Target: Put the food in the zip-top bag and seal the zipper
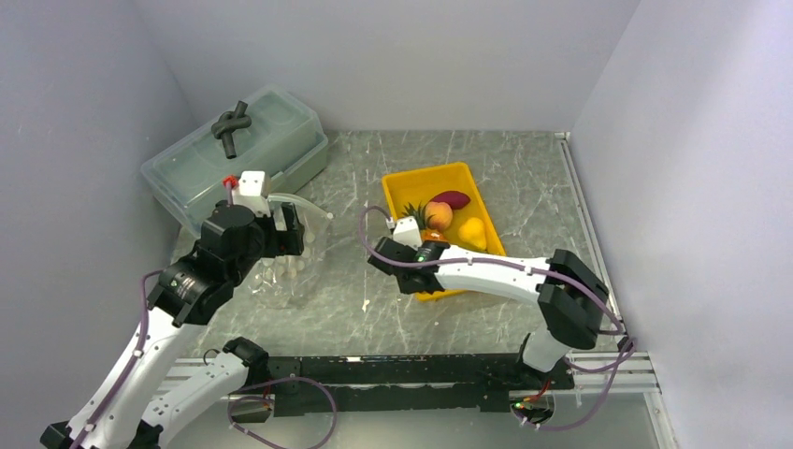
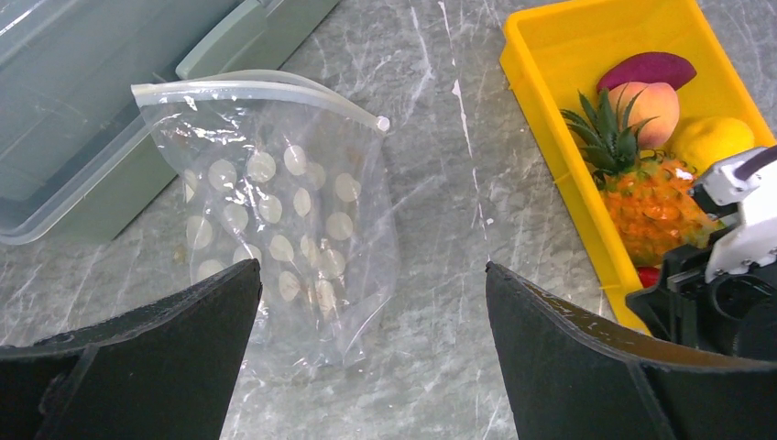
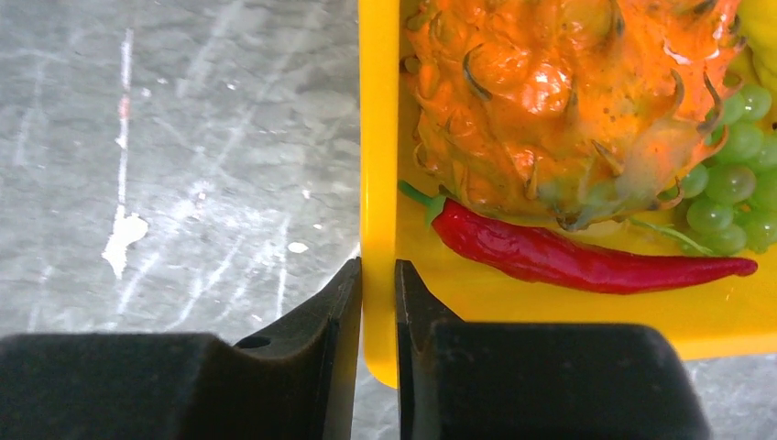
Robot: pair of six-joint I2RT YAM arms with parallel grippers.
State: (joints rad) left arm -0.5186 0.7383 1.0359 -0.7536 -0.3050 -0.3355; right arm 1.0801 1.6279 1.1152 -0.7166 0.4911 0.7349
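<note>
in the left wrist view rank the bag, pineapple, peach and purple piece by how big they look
1. bag
2. pineapple
3. peach and purple piece: these look much alike, and the peach hides part of the purple piece, so I won't rank them.

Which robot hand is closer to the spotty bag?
Left. The left gripper hovers above the bag, jaws wide; the right gripper is away at the yellow tray, jaws pinching its wall.

The zip-top bag (image 2: 275, 220) lies flat on the surface (image 2: 458, 275), left of the yellow tray (image 2: 541, 119), which holds the pineapple (image 2: 651, 206), peach (image 2: 646, 110), yellow fruit (image 2: 715, 142) and purple piece (image 2: 651, 69). The jaws stand wide apart.
</note>
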